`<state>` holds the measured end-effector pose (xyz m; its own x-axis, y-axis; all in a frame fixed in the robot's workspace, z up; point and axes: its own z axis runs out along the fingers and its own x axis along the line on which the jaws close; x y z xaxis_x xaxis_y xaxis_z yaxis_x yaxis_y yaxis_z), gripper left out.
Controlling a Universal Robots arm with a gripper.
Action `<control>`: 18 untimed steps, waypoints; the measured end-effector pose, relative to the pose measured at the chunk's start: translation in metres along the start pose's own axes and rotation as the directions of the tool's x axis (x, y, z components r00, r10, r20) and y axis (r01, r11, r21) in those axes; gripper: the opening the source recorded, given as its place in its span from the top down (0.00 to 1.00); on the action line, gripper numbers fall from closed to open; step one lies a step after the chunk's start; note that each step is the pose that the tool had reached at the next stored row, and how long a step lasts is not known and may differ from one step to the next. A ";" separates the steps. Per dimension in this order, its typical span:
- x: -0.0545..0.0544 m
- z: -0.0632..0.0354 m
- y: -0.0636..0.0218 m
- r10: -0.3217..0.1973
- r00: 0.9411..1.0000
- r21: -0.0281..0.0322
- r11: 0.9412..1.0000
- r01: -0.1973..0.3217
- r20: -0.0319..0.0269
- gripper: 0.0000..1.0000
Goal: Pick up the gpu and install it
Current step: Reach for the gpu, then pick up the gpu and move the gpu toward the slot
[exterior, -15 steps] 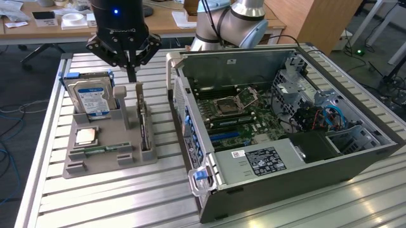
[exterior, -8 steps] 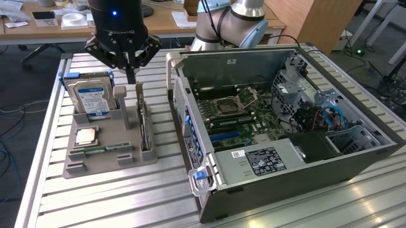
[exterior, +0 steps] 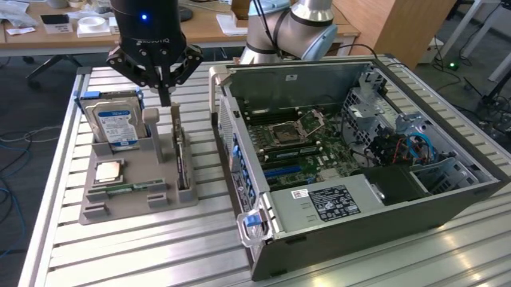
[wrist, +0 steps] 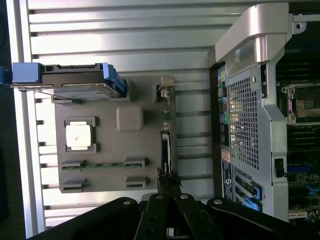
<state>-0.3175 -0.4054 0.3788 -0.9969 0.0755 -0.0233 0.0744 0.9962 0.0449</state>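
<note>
The gpu stands on its long edge in a slot along one side of a grey parts holder on the slatted metal table; its pale metal bracket end points up and away. In the wrist view the gpu shows as a thin dark edge. My black gripper hangs well above the card, away from its bracket end, fingers pressed together and shut. The wrist view puts the gripper right at one end of the card's edge. Nothing shows between the fingers.
The same holder carries an upright hard drive with a blue-white label, a CPU and a narrow green RAM strip. At the exterior view's right lies an open computer case with its motherboard exposed. Desks stand behind.
</note>
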 end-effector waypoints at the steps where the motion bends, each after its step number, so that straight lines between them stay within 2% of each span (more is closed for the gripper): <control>1: 0.000 0.0000 0.0000 0.000 1.000 0.000 1.000 0.000 0.000 0.89; 13: 0.000 0.0000 0.0000 0.000 1.000 0.000 1.000 0.000 0.000 0.89; 16: 0.000 0.0000 0.0000 0.000 1.000 0.000 1.000 0.000 0.000 0.71; 18: 0.000 0.0000 0.0000 0.000 1.000 0.000 1.000 0.000 0.000 0.71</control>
<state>-0.3176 -0.4054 0.3788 -0.9969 0.0756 -0.0233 0.0745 0.9962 0.0449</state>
